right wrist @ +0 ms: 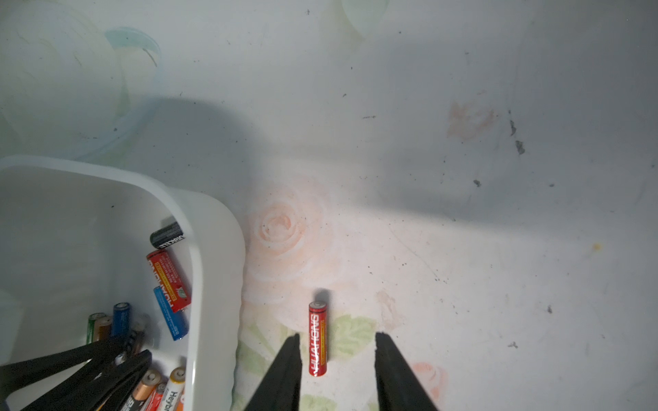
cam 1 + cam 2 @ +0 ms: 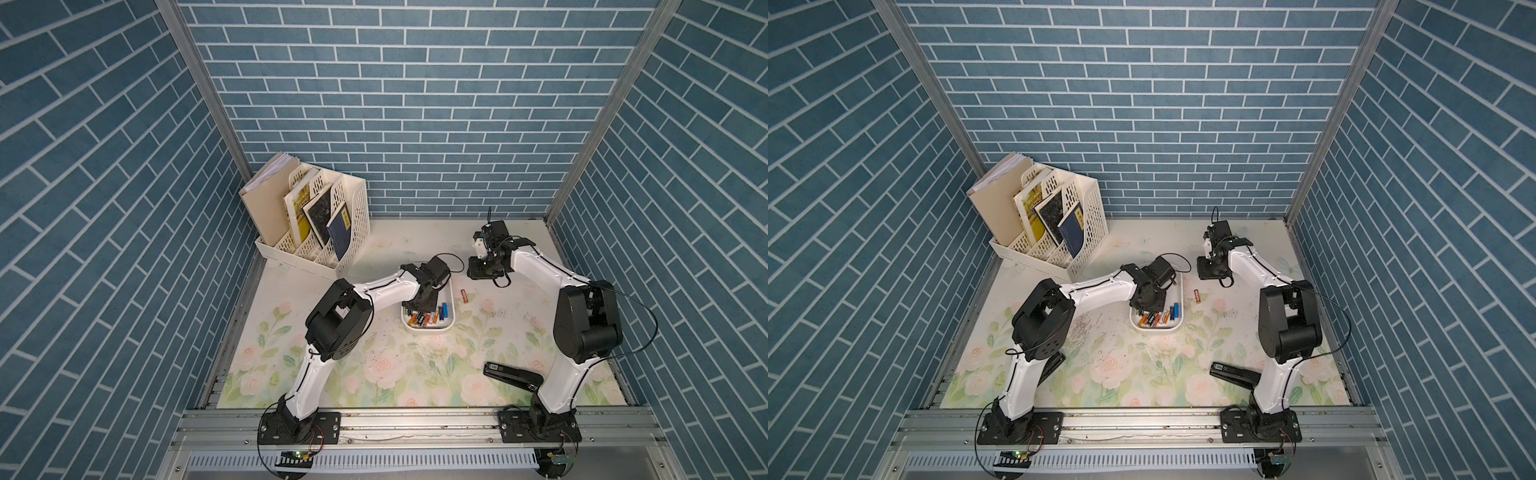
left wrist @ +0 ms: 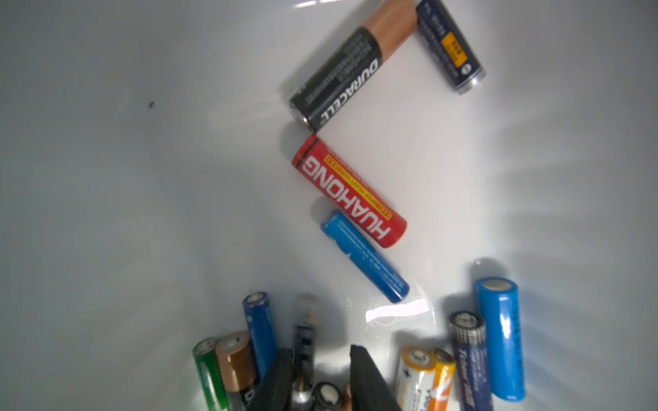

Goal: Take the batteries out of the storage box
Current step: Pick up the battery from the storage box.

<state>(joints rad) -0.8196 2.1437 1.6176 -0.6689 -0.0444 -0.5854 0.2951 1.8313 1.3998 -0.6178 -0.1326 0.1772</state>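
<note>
Found left gripper (image 3: 318, 356) down inside storage box (image 2: 428, 330), fingers straddling batteries (image 2: 428, 318) heaped directly beneath, likely to pinch one out; it was partly open; could not tell whether closing. Saw right gripper (image 1: 337, 336) released, empty, poised over mat (image 1: 463, 249); red battery (image 1: 318, 338) lying below its fingers, outside box, probably the drop spot.

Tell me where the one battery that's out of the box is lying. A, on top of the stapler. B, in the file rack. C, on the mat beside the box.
C: the battery lies flat on the mat, close to the box but clear of its wall.
</note>
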